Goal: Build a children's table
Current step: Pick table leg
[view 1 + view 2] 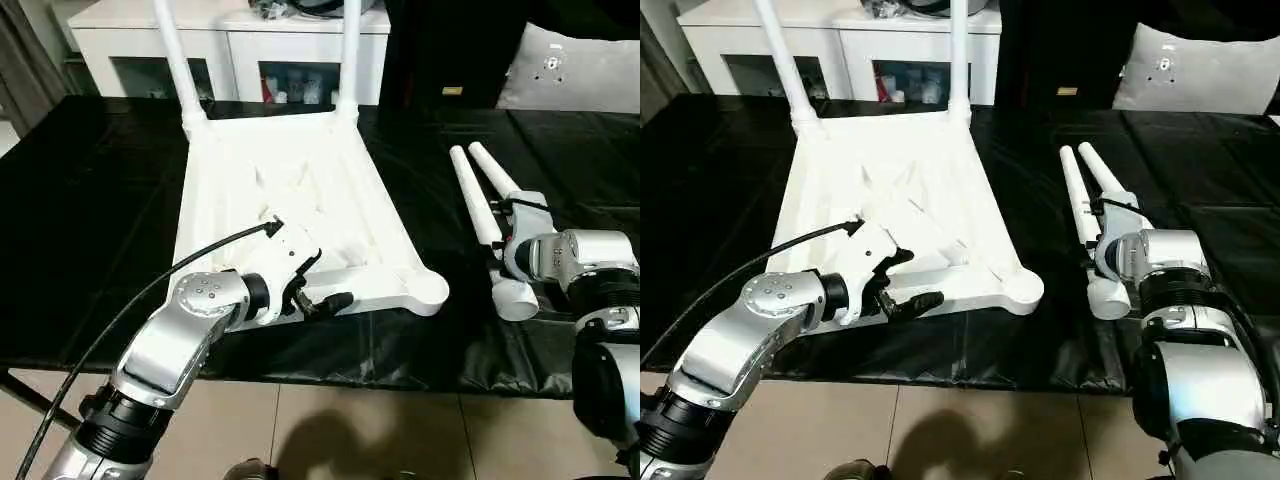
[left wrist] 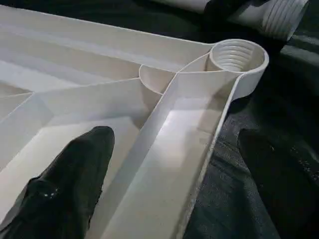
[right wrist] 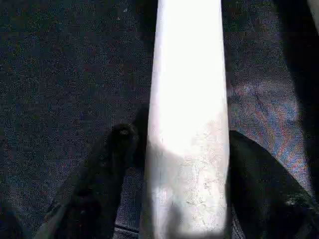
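The children's table top (image 1: 330,170) lies upside down on the black cloth, ribs up. Two legs (image 1: 175,60) (image 1: 350,50) stand screwed into its far corners. The near right corner socket (image 2: 234,56) is empty. My left gripper (image 1: 325,283) is open and straddles the top's near rim, one finger (image 2: 75,184) inside the ribbing, the other outside. Two loose legs lie to the right. My right gripper (image 3: 177,139) is open around the thick end of the nearer leg (image 1: 1077,200), its fingers close on either side. The other leg (image 1: 1102,175) lies beside it.
A white cabinet (image 1: 240,50) with glass doors stands behind the table. A grey cushion (image 1: 580,65) leans at the back right. The black cloth (image 1: 90,200) ends at the front edge, with tiled floor (image 1: 350,430) below. A black cable (image 1: 150,290) runs along my left arm.
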### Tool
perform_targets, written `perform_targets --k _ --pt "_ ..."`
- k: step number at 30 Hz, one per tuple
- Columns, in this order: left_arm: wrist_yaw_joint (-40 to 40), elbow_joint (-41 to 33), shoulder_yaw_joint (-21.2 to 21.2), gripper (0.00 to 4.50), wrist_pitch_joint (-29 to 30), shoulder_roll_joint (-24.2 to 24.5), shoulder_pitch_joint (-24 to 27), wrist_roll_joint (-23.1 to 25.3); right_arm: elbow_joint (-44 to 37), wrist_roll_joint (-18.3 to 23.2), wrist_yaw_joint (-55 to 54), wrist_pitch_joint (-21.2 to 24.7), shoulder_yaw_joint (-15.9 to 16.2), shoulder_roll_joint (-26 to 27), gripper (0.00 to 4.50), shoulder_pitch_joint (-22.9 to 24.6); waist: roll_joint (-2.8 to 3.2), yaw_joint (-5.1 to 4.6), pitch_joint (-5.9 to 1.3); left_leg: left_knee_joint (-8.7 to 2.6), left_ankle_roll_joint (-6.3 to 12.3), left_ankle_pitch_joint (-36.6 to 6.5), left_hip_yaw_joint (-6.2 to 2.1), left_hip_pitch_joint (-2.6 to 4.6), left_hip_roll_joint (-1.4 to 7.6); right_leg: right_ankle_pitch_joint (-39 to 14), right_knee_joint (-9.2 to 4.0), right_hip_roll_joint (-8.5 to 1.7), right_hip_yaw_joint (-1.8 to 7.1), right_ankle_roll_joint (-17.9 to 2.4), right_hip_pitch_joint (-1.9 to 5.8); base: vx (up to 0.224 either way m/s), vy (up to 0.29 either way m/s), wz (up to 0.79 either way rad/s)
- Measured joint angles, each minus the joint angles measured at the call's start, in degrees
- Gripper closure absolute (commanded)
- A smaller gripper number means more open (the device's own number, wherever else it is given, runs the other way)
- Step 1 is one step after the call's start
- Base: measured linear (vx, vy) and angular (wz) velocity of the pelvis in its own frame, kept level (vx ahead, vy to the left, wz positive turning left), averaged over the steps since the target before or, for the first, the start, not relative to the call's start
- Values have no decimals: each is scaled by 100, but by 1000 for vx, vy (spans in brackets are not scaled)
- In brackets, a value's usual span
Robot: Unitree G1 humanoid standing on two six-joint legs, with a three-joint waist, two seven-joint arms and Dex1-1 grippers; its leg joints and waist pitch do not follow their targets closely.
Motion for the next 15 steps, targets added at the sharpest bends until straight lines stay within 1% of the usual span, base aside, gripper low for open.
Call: perform_targets --k 3,6,8,9,11,12,15 --pt "-4 -7 0 0 1 0 0 0 48 -2 -3 -64 -1 -9 196 -6 0 0 0 0 0 0 1 0 0 0 0 0 0 0 0 0 0 0" --pt "-6 -21 8 0 42 -13 0 -48 80 -2 -28 -126 -12 -9 228 -7 0 -1 0 1 0 0 1 0 1 0 1 0 0 0 0 0 0 0" --pt "9 -21 29 0 81 -48 0 -94 80 12 -102 -172 -84 -3 242 -3 -1 -1 1 2 0 0 3 0 1 0 1 0 1 0 0 0 0 0" --pt "23 -21 51 0 84 -90 0 -104 72 26 -183 -240 -147 4 259 14 -2 1 1 3 1 0 4 -1 1 0 2 -1 1 0 0 0 0 0" --pt "40 -21 83 0 84 -110 0 -117 52 32 -245 -294 -200 7 262 36 -2 1 1 3 1 1 6 -2 2 0 1 -1 0 0 0 0 0 0" --pt "82 -21 123 0 79 -152 -2 -121 -150 101 -284 -445 -315 26 264 175 -10 9 2 3 2 1 8 -2 4 0 1 -2 0 0 0 0 0 0" --pt "189 -20 163 0 52 -212 -6 -122 -567 253 -316 -860 -512 105 266 456 -10 8 3 3 2 1 16 -4 5 0 -2 -3 2 0 -2 0 0 0"
